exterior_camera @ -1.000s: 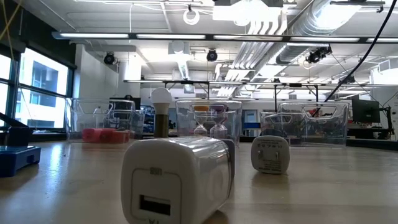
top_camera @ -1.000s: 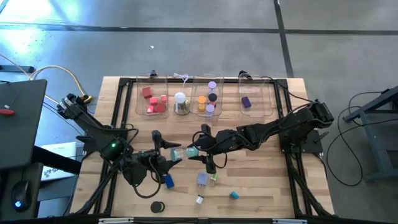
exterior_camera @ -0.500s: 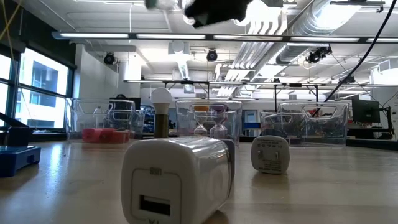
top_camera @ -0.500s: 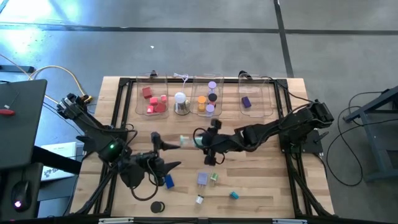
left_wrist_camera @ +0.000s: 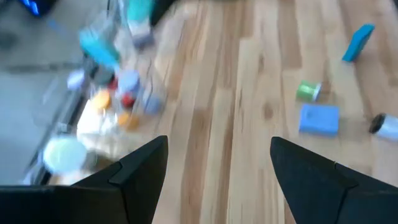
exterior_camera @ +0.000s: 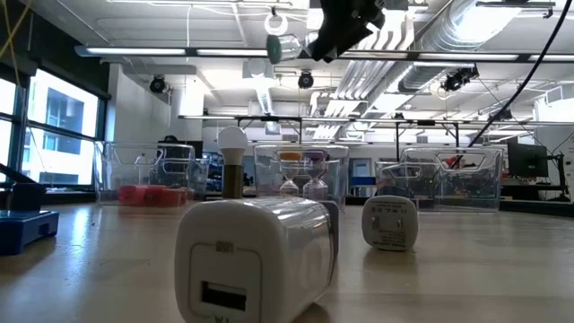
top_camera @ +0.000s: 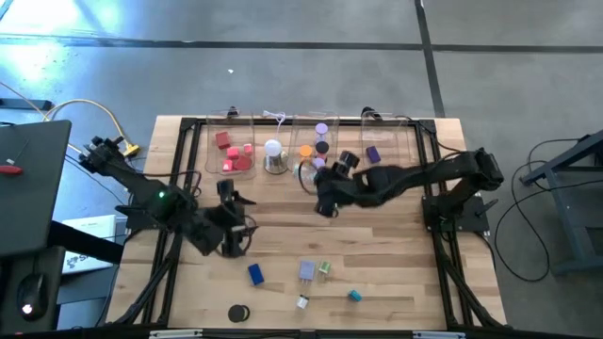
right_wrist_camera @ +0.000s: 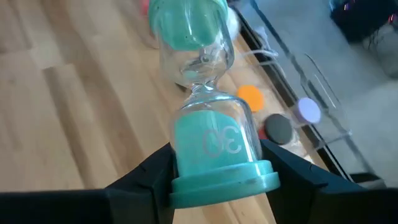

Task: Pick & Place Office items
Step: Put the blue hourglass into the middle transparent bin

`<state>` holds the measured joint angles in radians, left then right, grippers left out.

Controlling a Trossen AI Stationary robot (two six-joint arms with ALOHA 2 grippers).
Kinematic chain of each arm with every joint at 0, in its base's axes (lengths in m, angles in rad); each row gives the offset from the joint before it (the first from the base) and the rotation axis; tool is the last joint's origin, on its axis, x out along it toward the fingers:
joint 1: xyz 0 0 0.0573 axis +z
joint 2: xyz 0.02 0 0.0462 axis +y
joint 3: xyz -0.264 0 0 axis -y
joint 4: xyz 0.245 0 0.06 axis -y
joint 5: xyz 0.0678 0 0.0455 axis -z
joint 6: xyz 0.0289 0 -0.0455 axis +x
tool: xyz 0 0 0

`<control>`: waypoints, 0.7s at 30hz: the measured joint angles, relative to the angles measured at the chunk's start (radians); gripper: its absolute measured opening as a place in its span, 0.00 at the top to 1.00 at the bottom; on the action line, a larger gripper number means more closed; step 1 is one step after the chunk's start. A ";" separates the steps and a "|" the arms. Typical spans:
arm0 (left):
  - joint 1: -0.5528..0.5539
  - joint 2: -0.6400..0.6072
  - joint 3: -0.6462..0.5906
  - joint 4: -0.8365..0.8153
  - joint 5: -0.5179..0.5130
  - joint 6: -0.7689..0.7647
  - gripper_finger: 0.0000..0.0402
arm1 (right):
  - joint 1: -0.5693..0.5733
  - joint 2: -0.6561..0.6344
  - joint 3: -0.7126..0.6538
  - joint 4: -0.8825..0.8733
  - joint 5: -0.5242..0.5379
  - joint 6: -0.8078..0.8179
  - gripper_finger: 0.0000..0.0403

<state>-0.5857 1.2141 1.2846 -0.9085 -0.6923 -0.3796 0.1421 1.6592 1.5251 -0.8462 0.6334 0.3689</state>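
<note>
My right gripper [top_camera: 317,185] is shut on a glass hourglass [right_wrist_camera: 208,93] with teal sand and teal end caps. It hangs high over the table in the low view [exterior_camera: 282,47], just in front of the middle clear bin [top_camera: 316,151]. My left gripper [left_wrist_camera: 217,140] is open with nothing between its fingers. It hovers over the wooden table at centre left [top_camera: 234,241]. Small loose items lie on the near part of the table: a blue block [top_camera: 255,274], a pale blue block [top_camera: 307,271], a green piece [top_camera: 324,268] and a teal piece [top_camera: 354,295]. My right gripper pinches the hourglass between its two fingers [right_wrist_camera: 149,174] at the bulb [right_wrist_camera: 189,146] just above one teal end cap [right_wrist_camera: 224,182]. The fingers slant downward, and the hourglass sticks out forward past them. It is lifted clear of the table and tilted.
Three clear bins stand along the far edge: red pieces [top_camera: 231,153] in the left one, orange, purple and black pieces in the middle one, a purple block [top_camera: 374,153] in the right one. A white dome [top_camera: 273,155] stands between the first two. A black disc [top_camera: 237,313] lies near the front edge.
My right gripper has carried the hourglass from the table's middle toward the far edge, up to the middle bin, tipping its fingers downward. My left gripper has drawn back from the hourglass toward the table's left and has turned.
</note>
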 joint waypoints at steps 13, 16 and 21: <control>0.128 -0.006 -0.075 -0.145 0.129 -0.136 0.32 | -0.280 0.114 0.227 -0.232 -0.212 -0.078 0.55; 0.140 -0.006 -0.111 -0.144 0.163 -0.150 0.32 | -0.308 0.189 0.337 -0.323 -0.218 -0.108 0.55; 0.146 -0.006 -0.159 -0.142 0.168 -0.153 0.32 | -0.336 0.348 0.542 -0.544 -0.229 -0.112 0.55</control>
<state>-0.4400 1.2079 1.1254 -1.0508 -0.5243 -0.5331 -0.1941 2.0074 2.0675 -1.3899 0.4045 0.2566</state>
